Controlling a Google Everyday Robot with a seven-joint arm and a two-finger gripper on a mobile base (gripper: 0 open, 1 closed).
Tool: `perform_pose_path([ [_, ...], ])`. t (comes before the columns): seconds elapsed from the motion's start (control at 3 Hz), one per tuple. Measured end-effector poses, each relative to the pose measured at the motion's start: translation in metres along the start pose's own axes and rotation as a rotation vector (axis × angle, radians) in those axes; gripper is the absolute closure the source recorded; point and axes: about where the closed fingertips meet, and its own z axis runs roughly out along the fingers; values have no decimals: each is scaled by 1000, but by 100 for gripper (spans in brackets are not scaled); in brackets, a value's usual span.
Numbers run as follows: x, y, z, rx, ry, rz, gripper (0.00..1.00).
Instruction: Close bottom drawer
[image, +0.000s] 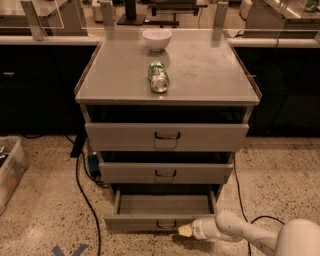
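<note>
Matt metal bottom drawer (160, 205); smooth plastic hand (184, 230) at front.

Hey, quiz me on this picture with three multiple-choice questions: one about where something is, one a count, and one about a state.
1. Where is the gripper?
A) over the bowl
B) at the bottom drawer's front, right of its handle
C) in the top drawer

2. How many drawers does the cabinet have?
A) two
B) five
C) three

3. The bottom drawer is:
A) pulled out
B) shut
C) lying on the floor

Answers:
1 B, its tip sits by the front panel at lower right.
2 C, three fronts are stacked one below another.
3 A, its tray floor shows.
</note>
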Motion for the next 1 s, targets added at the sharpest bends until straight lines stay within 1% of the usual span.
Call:
perform_pose_path([
  [0.67,-2,-2,-2,3,-7,9,100],
  [1.0,-31,-16,-15,57,-50,19,100],
])
